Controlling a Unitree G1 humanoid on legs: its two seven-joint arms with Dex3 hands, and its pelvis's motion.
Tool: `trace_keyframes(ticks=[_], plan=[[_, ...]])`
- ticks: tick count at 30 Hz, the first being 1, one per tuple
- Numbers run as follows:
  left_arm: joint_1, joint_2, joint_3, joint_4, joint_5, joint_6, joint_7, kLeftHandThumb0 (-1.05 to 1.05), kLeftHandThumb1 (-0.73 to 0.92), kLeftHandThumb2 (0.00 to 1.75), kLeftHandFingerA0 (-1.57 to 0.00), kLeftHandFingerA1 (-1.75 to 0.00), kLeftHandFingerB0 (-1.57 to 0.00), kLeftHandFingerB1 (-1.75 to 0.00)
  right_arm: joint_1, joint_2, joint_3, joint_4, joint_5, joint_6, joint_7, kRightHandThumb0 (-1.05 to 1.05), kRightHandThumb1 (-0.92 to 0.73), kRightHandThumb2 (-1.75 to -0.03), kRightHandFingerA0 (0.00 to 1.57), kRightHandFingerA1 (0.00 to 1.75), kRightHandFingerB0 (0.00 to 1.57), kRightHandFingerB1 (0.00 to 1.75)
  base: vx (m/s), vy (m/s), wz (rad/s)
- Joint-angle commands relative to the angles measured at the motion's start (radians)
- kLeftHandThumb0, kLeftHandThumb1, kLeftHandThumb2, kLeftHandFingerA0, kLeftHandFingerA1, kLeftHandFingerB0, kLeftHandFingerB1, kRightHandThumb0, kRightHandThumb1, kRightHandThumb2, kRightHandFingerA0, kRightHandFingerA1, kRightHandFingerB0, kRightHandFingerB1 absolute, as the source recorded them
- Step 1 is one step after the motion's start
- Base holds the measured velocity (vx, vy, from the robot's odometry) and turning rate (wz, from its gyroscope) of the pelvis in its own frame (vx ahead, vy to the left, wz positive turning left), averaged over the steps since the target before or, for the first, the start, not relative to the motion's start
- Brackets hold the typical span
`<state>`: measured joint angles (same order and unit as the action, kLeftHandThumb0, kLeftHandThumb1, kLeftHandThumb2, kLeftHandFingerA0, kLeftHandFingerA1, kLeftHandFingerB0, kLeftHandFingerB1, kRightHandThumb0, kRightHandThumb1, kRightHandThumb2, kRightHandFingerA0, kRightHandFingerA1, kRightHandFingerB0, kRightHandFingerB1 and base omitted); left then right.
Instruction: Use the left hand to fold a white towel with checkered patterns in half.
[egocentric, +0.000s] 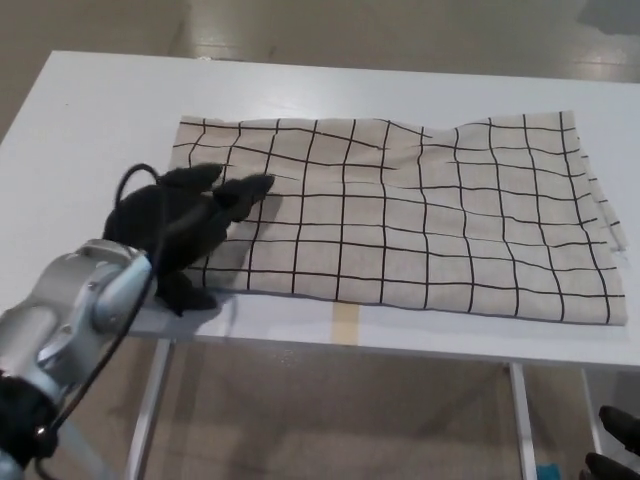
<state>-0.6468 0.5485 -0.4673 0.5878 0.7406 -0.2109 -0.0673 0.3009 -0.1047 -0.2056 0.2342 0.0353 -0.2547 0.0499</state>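
Left hand (185, 225) lower left, fingers spread above towel's left end, gripping nothing; risk: cloth bunches if pinch misses edge.

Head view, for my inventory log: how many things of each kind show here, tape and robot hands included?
Towel: 1
Table: 1
Tape strip: 1
Robot hands: 2, left hand, right hand
Total: 5

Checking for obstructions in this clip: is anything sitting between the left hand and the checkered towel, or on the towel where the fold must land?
Nothing visible. The left hand hovers over the towel at its left end, and nothing lies on the cloth.
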Motion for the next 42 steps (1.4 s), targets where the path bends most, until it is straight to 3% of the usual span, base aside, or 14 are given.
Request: trace_keyframes(ticks=[1, 24, 25, 27, 28, 29, 30, 31, 36, 37, 38, 42], plan=[[-0.078, -0.042, -0.066, 0.142, 0.103, 0.069, 0.057, -0.29, 0.43, 0.60, 0.00, 0.00, 0.00, -0.01, 0.009, -0.015, 0.007, 0.018, -0.018, -0.056, 0.000, -0.22, -0.65, -0.59, 0.46, 0.53, 0.43, 0.46, 0.00, 0.000, 0.00], [-0.119, -0.112, -0.154, 0.285, 0.136, 0.099, 0.141, -0.28, 0.44, 0.60, 0.00, -0.01, 0.00, -0.07, 0.038, -0.003, 0.000, 0.008, -0.015, -0.063, -0.007, -0.23, -0.67, -0.60, 0.46, 0.53, 0.43, 0.46, 0.00, 0.000, 0.00], [-0.132, -0.130, -0.186, 0.326, 0.177, 0.135, 0.176, -0.36, 0.51, 0.56, -0.21, -0.29, -0.25, -0.31, 0.044, -0.001, 0.002, 0.004, -0.017, -0.064, -0.009, -0.23, -0.66, -0.60, 0.46, 0.53, 0.43, 0.45, 0.00, 0.000, 0.00], [-0.154, -0.157, -0.239, 0.394, 0.236, 0.189, 0.233, -0.36, 0.51, 0.56, -0.21, -0.29, -0.25, -0.31, 0.053, 0.002, 0.004, -0.002, -0.020, -0.065, -0.011, -0.23, -0.66, -0.60, 0.46, 0.53, 0.43, 0.45, 0.00, 0.000, 0.00], [-0.159, -0.182, -0.250, 0.436, 0.236, 0.215, 0.262, -0.36, 0.53, 0.56, -0.72, -0.75, -0.77, -0.68, 0.057, 0.004, 0.004, -0.003, -0.015, -0.065, -0.008, -0.22, -0.66, -0.60, 0.46, 0.54, 0.42, 0.45, 0.00, 0.000, 0.00], [-0.164, -0.213, -0.262, 0.486, 0.238, 0.247, 0.296, -0.36, 0.53, 0.56, -0.72, -0.75, -0.77, -0.68, 0.061, 0.007, 0.003, -0.005, -0.009, -0.064, -0.004, -0.22, -0.66, -0.60, 0.46, 0.54, 0.42, 0.45, 0.00, 0.000, 0.00], [-0.164, -0.230, -0.265, 0.517, 0.230, 0.255, 0.323, -0.37, 0.51, 0.58, -0.78, -1.05, -0.86, -0.76, 0.065, 0.009, 0.003, -0.009, -0.006, -0.061, -0.003, -0.22, -0.66, -0.60, 0.46, 0.54, 0.42, 0.45, 0.00, 0.000, 0.00], [-0.160, -0.240, -0.264, 0.534, 0.221, 0.252, 0.351, -0.33, 0.52, 0.58, -0.78, -1.54, -0.99, -0.72, 0.062, 0.009, 0.003, -0.010, -0.005, -0.058, -0.004, -0.22, -0.66, -0.60, 0.46, 0.54, 0.42, 0.45, 0.00, 0.000, 0.00], [-0.167, -0.265, -0.271, 0.592, 0.205, 0.247, 0.414, -0.33, 0.52, 0.58, -0.78, -1.54, -0.99, -0.72, 0.058, 0.011, 0.002, -0.011, -0.004, -0.053, -0.005, -0.22, -0.66, -0.60, 0.46, 0.54, 0.42, 0.45, 0.00, 0.000, 0.00], [-0.165, -0.266, -0.276, 0.599, 0.203, 0.250, 0.388, -0.33, 0.62, 0.55, -0.68, -1.73, -0.59, -1.58, 0.053, 0.007, 0.003, -0.014, -0.002, -0.052, 0.001, -0.22, -0.66, -0.60, 0.46, 0.54, 0.42, 0.45, 0.00, 0.000, 0.00], [-0.165, -0.265, -0.276, 0.602, 0.200, 0.248, 0.378, -0.30, 0.59, 0.52, -0.62, -1.71, -0.53, -1.57, 0.049, 0.005, 0.004, -0.014, -0.005, -0.051, 0.001, -0.22, -0.66, -0.60, 0.46, 0.54, 0.42, 0.45, 0.00, 0.000, 0.00], [-0.158, -0.244, -0.265, 0.614, 0.177, 0.220, 0.390, -0.27, 0.60, 0.51, -0.64, -1.72, -0.50, -1.59, 0.042, -0.006, 0.011, -0.003, -0.022, -0.065, 0.003, -0.22, -0.66, -0.60, 0.46, 0.54, 0.43, 0.46, 0.00, 0.000, 0.00]])
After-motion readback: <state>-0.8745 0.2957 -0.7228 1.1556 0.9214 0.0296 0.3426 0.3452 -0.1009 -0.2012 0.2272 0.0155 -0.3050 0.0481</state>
